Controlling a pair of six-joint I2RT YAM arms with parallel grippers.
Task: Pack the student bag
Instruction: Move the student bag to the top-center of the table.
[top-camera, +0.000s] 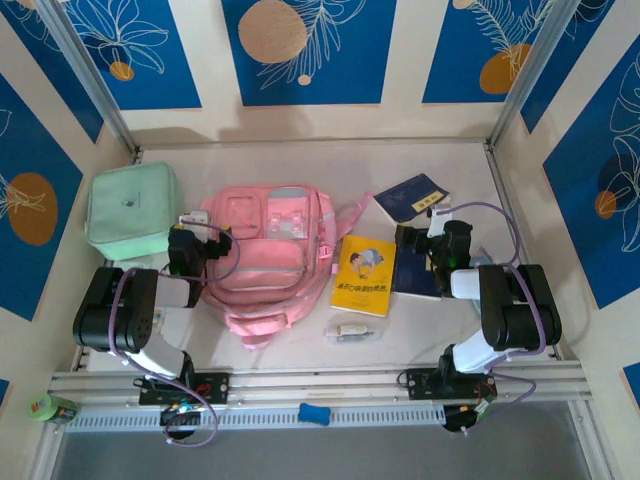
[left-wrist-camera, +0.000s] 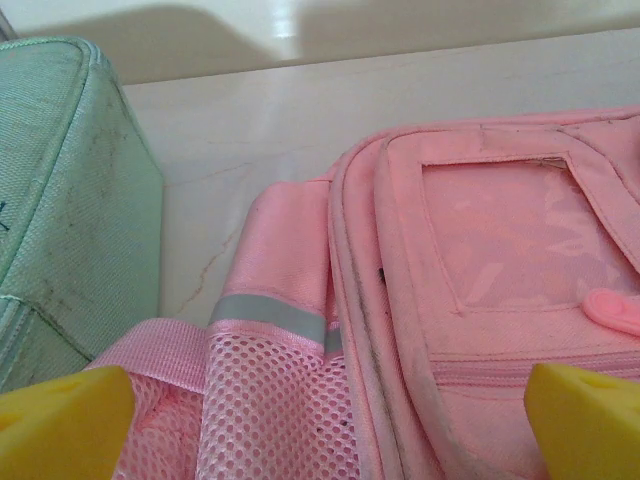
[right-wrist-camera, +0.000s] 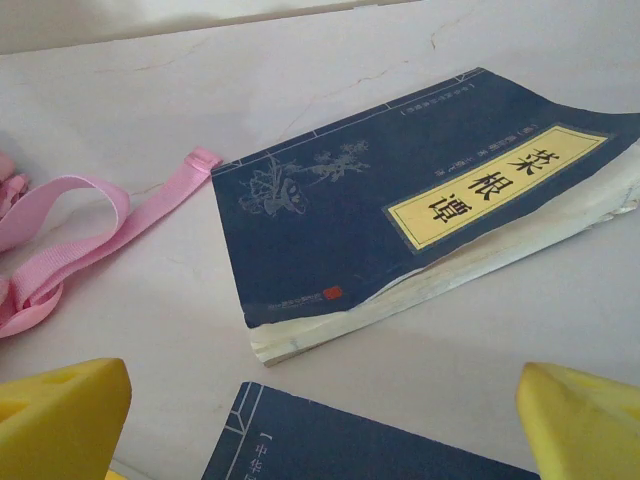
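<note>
There are a pink student bag (top-camera: 262, 262), mint green case (top-camera: 130, 212), yellow book (top-camera: 364, 276) and navy book (right-wrist-camera: 400, 210).

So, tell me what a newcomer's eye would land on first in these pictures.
The pink student bag lying flat in the middle of the table grabs the eye first, as the largest thing there. A mint green case sits just left of it in the top view. To the bag's right, a bright yellow book stands out, with a dark blue book farther back.

Pink student bag (top-camera: 268, 262) flat, front up, mid-table
</note>
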